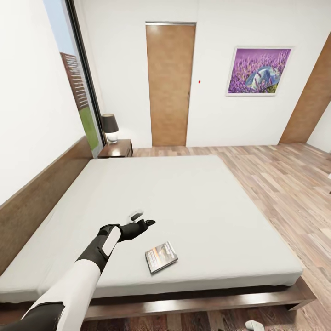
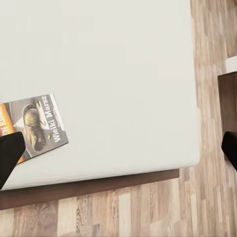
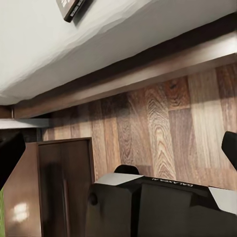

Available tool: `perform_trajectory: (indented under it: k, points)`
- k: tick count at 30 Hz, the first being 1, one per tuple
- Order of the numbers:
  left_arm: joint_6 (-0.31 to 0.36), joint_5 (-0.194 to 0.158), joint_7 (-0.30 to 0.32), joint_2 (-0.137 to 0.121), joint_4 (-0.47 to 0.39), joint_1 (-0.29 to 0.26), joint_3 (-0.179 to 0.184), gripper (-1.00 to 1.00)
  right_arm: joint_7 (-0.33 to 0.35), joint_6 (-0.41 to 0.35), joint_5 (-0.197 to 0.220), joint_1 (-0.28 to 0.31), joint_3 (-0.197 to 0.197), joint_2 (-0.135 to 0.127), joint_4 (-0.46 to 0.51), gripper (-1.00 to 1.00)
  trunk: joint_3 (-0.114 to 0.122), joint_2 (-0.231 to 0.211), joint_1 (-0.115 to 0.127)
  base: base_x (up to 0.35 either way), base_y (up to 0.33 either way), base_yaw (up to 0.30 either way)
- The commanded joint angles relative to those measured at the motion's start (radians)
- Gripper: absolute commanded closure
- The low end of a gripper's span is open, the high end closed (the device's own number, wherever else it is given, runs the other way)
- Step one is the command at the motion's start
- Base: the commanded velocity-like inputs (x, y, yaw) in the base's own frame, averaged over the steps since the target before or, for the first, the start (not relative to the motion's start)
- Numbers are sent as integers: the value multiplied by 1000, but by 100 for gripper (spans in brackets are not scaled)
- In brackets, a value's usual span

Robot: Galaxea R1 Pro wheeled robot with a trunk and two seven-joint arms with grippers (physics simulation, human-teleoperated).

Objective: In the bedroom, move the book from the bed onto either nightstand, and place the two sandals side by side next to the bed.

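— Where is the book (image 1: 161, 257) lying?

— It is lying flat on the pale mattress of the bed (image 1: 193, 193), near the side edge and close to the robot, cover up. In the left wrist view the cover is showing a dark picture, an orange band and white lettering.

— And the left gripper (image 1: 146, 223)?

— It is hovering over the mattress just beyond the book, not touching it. In the left wrist view its dark fingertips (image 2: 10, 150) are sitting at opposite edges of the frame, so the jaws are standing spread wide with nothing between them.

— What is the right gripper doing?

— Its fingertips (image 3: 9, 150) are likewise showing far apart in the right wrist view, holding nothing, down low over the wood floor (image 3: 187, 123) beside the dark bed frame (image 3: 148, 64), with a dark wooden cabinet (image 3: 54, 187) close by.

— Anything further out?

— A nightstand (image 1: 117, 149) is standing at the far head corner of the bed, carrying a lamp (image 1: 110, 128). Behind it the light-brown door (image 1: 169, 85) is sitting closed, and a purple picture (image 1: 258, 71) is hanging on the white wall.
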State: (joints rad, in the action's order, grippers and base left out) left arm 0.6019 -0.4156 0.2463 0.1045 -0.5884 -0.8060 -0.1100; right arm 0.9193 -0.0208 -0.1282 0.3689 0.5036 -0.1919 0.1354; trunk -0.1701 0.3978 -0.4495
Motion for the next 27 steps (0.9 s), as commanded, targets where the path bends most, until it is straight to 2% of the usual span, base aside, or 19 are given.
perform_trajectory:
  k: [1, 27]
  points:
    - [9, -2, 2, 1, -1, -1, -7, -100, 4, -2, -10, 1, 9, 0, 1, -100, -4, 2, -1, 0, 0, 0]
    - [9, -2, 2, 1, -1, 0, -8, -100, 4, -2, -10, 1, 9, 1, 0, -100, -45, 2, -1, 0, 0, 0]
